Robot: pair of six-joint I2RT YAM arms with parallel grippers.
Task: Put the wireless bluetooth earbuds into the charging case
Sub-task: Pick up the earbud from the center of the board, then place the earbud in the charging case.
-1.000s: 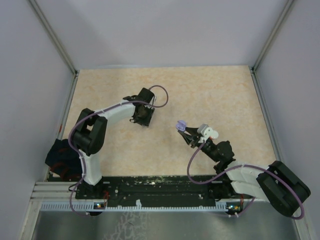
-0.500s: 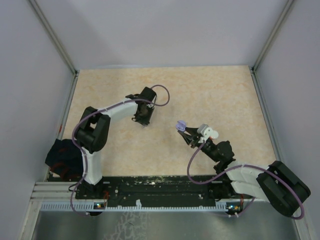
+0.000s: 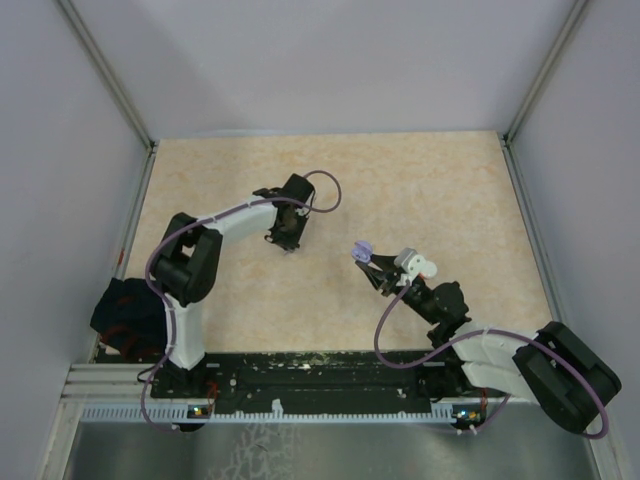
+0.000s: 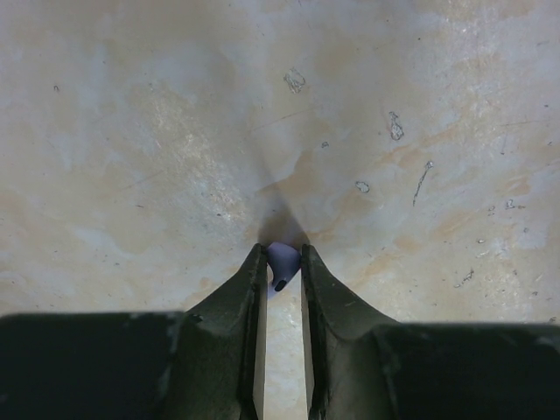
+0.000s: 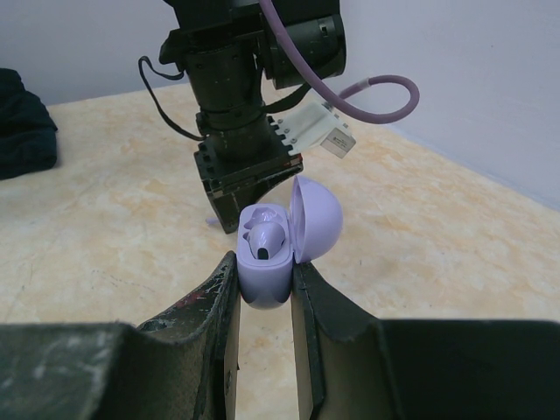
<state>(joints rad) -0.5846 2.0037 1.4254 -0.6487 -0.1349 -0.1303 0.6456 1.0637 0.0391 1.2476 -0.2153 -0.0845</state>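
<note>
A greyish-purple earbud [image 4: 282, 261] sits pinched between the tips of my left gripper [image 4: 283, 255], low over the beige table. In the top view the left gripper [image 3: 282, 238] points down at mid-table and hides the earbud. My right gripper [image 5: 263, 273] is shut on the lilac charging case [image 5: 265, 278], held above the table with its lid [image 5: 317, 219] open to the right. One lilac earbud [image 5: 268, 238] lies in the case; the slot beside it looks empty. The case [image 3: 362, 250] is right of the left gripper, well apart.
A dark cloth [image 3: 125, 315] lies bunched at the table's near-left edge and shows at far left in the right wrist view [image 5: 22, 122]. Grey walls enclose the table on three sides. The left wrist [image 5: 241, 105] stands left of the case.
The left arm's elbow and wrist have shifted slightly away from the base with the gripper closing. The right arm and the case have not moved.
</note>
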